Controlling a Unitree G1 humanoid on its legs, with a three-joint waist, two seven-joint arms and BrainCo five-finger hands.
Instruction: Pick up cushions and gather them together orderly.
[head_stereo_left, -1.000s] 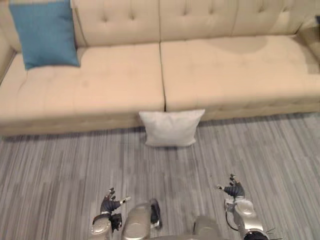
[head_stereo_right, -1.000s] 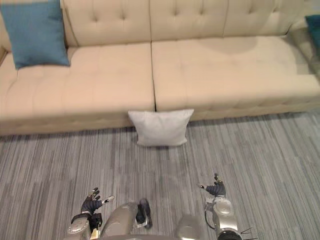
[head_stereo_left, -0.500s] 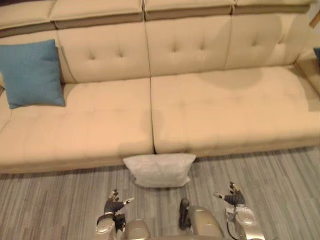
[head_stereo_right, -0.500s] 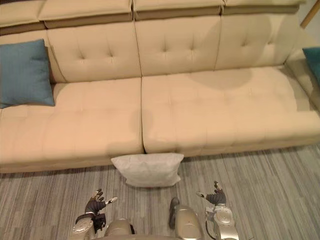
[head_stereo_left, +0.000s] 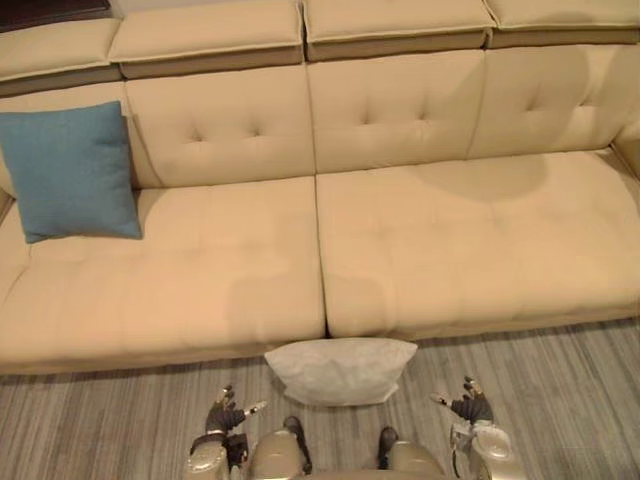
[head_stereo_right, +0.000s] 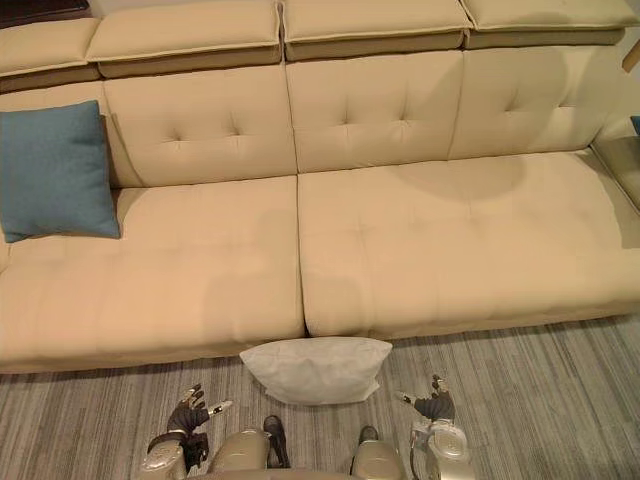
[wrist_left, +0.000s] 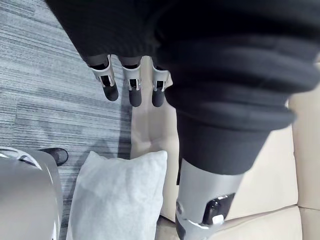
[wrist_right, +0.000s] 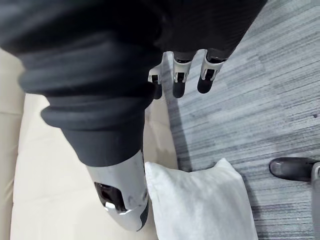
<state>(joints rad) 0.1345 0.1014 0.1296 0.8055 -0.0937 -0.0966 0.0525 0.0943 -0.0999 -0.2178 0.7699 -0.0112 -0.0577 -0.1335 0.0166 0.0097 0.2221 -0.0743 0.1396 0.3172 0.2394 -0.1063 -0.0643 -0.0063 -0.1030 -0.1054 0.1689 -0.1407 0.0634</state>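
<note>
Lying crosswise against the sofa (head_stereo_left: 420, 240), the white cushion (head_stereo_left: 340, 371) sits between the hands: one o'clock from the left hand (head_stereo_left: 224, 414), eleven from the right hand (head_stereo_left: 470, 408) (both relaxed, empty).

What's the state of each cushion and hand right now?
white cushion: on the floor against the sofa's front, below the seam between the seats, not held.
blue cushion: upright on the sofa's left end, leaning on the backrest.
left hand: open, empty, above the floor left of the white cushion.
right hand: open, empty, above the floor right of the white cushion.
</note>
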